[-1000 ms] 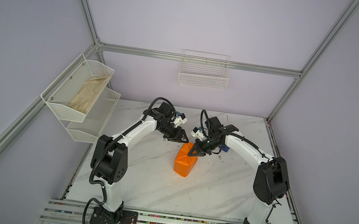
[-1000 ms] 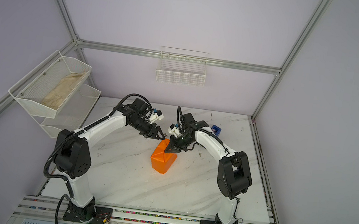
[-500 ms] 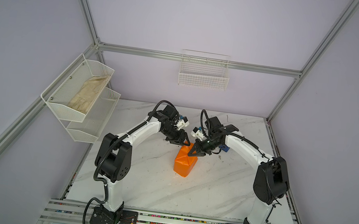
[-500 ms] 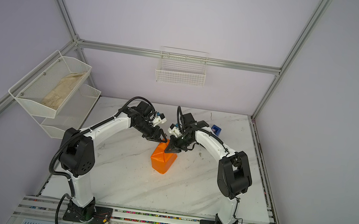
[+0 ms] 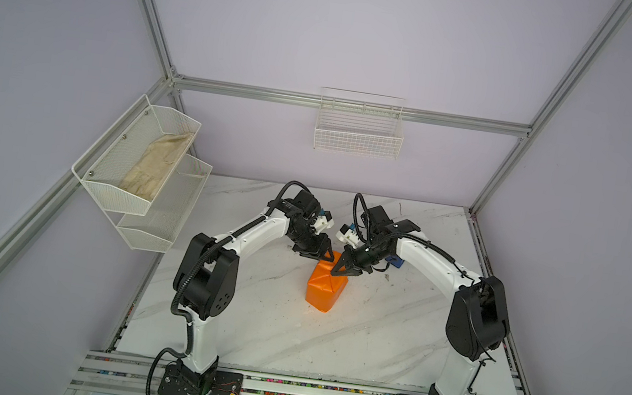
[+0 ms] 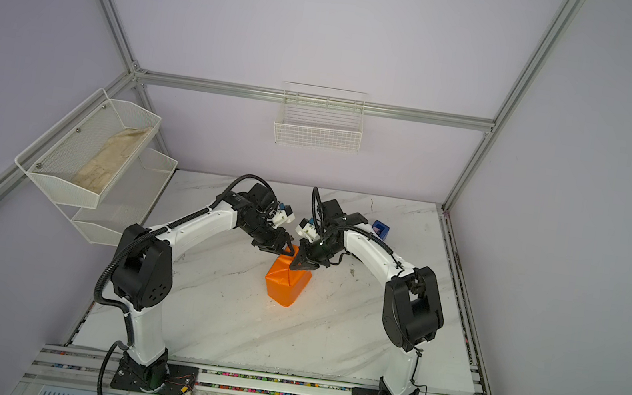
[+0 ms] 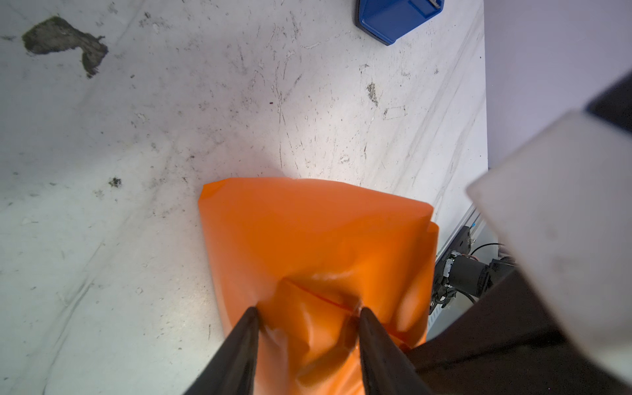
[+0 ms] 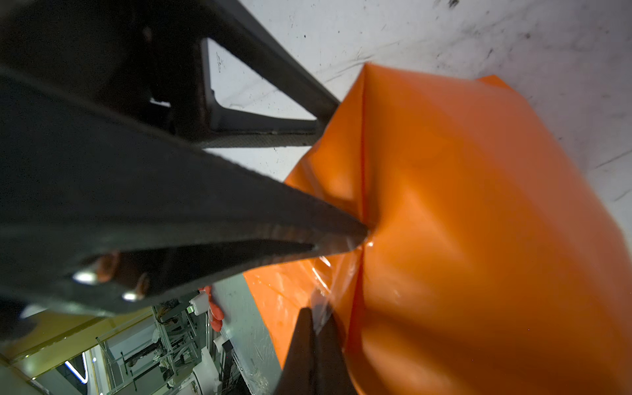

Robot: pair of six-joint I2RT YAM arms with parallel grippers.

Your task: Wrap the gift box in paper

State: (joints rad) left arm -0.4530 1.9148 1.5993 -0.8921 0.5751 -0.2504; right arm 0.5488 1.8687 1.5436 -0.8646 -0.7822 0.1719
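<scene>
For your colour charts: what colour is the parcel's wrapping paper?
Plain orange wrapping paper; clearest in left wrist view.

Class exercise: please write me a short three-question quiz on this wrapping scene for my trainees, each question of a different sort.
1. True or false: the right gripper is wide open.
2. Which colour is the paper? A green; B orange; C white.
3. Fill in: in both top views the blue tape dispenser stands on the ____ half of the table.
Key: 1 false; 2 B; 3 right.
</scene>
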